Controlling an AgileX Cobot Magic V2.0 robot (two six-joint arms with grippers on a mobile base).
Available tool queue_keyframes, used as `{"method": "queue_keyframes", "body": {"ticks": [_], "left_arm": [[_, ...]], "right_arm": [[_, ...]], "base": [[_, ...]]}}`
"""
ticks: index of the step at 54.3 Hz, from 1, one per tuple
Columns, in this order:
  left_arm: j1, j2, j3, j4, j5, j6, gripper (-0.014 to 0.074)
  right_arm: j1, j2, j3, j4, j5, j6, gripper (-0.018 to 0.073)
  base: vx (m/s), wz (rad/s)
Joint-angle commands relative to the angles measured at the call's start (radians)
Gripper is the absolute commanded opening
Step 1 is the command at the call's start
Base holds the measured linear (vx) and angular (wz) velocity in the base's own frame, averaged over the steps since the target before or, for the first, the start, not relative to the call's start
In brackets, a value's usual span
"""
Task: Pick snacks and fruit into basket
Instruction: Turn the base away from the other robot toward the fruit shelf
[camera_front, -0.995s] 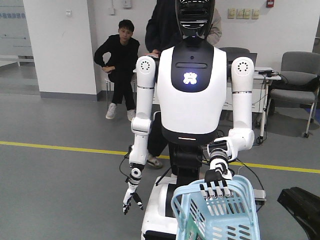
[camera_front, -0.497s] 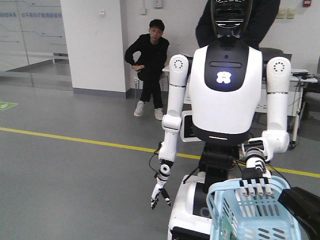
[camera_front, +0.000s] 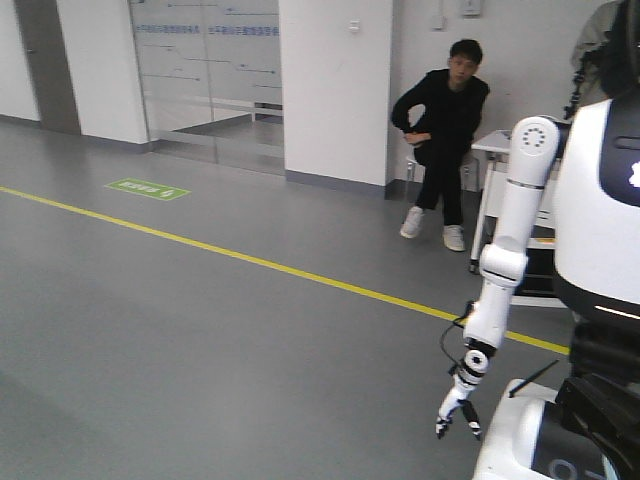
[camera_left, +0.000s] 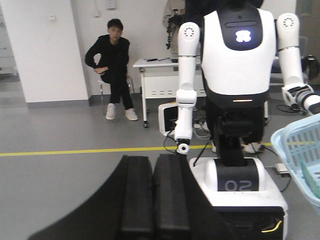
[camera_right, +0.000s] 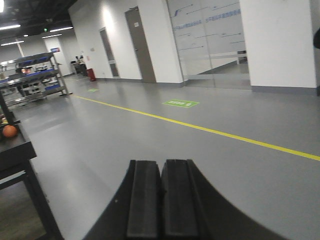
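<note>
The pale light-blue basket (camera_left: 299, 152) shows only as a part at the right edge of the left wrist view, beside the base of a white humanoid robot (camera_left: 239, 65). My left gripper (camera_left: 152, 159) is shut, its black pads pressed together with nothing between them, and it points at that robot. In the right wrist view my right gripper (camera_right: 161, 163) is likewise shut and empty, over bare grey floor. The snacks are out of view; an orange fruit shows at the left edge of the right wrist view. The basket does not show in the exterior view.
The humanoid robot (camera_front: 600, 240) stands at the right edge, one arm hanging with its hand (camera_front: 453, 412) low. A person in black (camera_front: 445, 130) sits by a white table (camera_left: 155, 75). A yellow floor line (camera_front: 260, 262) runs across. A dark table (camera_right: 15, 150) bears an orange fruit (camera_right: 9, 131).
The exterior view has swung left: the humanoid robot slid from the middle to the right edge, and the basket it held has left that view.
</note>
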Motion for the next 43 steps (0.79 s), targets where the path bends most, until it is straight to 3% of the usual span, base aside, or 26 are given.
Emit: {"method": "queue_keyframes", "body": {"ticks": [1, 43], "left_arm": [[-0.002, 0.003, -0.025, 0.001, 0.005, -0.007, -0.0008], [-0.002, 0.003, -0.025, 0.001, 0.005, -0.007, -0.0008]], "right_arm": [[-0.003, -0.008, -0.029, 0.018, -0.062, -0.009, -0.0009], [-0.003, -0.008, -0.029, 0.018, -0.062, -0.009, -0.0009]], "base": [[0.08, 0.56], [0.11, 0.51]]}}
